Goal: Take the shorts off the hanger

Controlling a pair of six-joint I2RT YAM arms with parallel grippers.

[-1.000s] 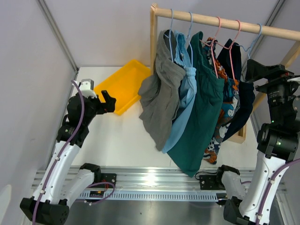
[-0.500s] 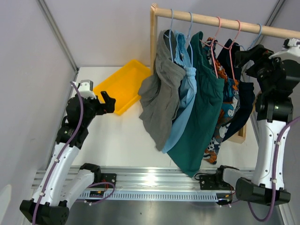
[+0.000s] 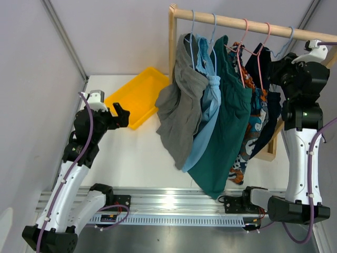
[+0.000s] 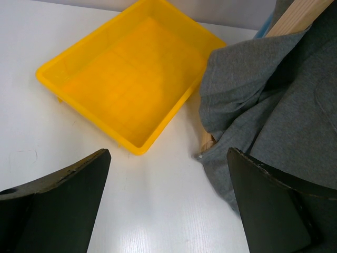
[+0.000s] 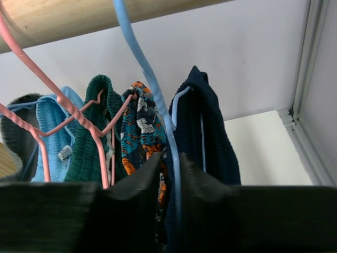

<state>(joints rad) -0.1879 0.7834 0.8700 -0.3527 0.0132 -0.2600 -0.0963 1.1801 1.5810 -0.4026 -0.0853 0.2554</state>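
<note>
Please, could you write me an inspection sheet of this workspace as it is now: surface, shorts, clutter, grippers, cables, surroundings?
Surface: white table, nothing spilled seen.
Job's things: five shorts, all on hangers on the wooden rail: grey shorts, light blue shorts, teal-green shorts, print shorts, navy shorts.
Clutter: yellow tray on the table, nothing seen inside.
Grippers: left gripper open, above the table near the tray. Right gripper at the blue hanger, fingers close on both sides of its wire; a firm grip cannot be told.
Cables: purple cables along both arms, no snag seen.
Surroundings: grey walls; metal base rail at the near edge.
</note>
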